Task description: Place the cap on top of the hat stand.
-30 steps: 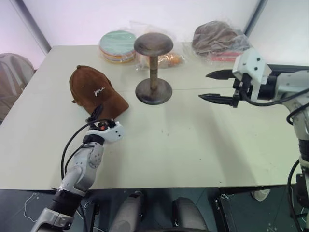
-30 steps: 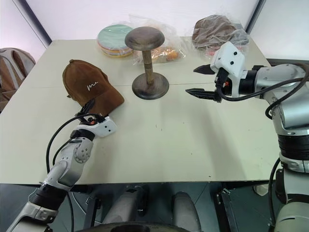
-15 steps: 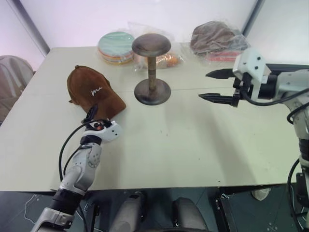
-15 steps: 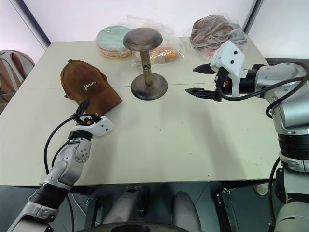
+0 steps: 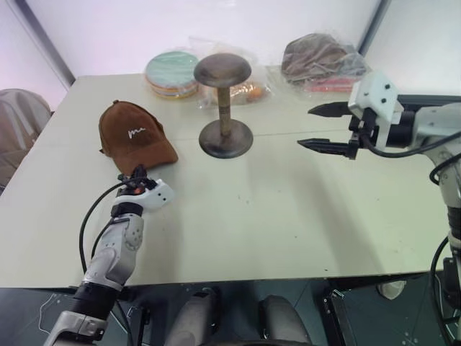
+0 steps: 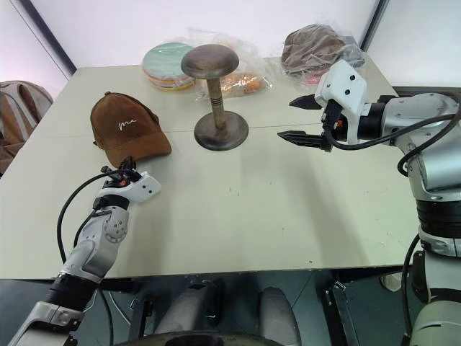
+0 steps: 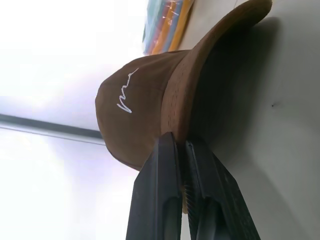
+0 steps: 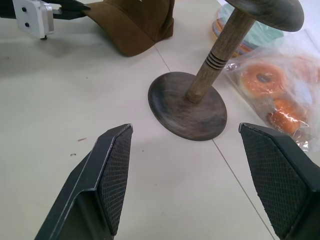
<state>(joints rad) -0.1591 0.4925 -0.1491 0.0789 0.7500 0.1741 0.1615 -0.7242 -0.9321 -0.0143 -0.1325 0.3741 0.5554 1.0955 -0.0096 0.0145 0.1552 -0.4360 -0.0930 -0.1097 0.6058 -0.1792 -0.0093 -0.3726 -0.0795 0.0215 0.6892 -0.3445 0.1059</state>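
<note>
You have one cap (image 5: 135, 136) and one hat stand (image 5: 224, 107) on the counter (image 5: 288, 216), cap left of the stand. Left pincer (image 7: 181, 150) is clamped on the cap's brim, seen from the left wrist; right pincer (image 5: 317, 127) hovers apart.

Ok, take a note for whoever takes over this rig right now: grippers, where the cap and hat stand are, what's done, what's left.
Left gripper: shut on the brim edge of the cap, low by the table.
Right gripper: open, holding nothing, hovering above the table to the right of the hat stand.
Cap: lying on the table, left of the stand, apart from it.
Hat stand: upright, its domed top bare.
Done: brim gripped.
Left: lift the cap, carry it over and set it on the stand's top.
</note>
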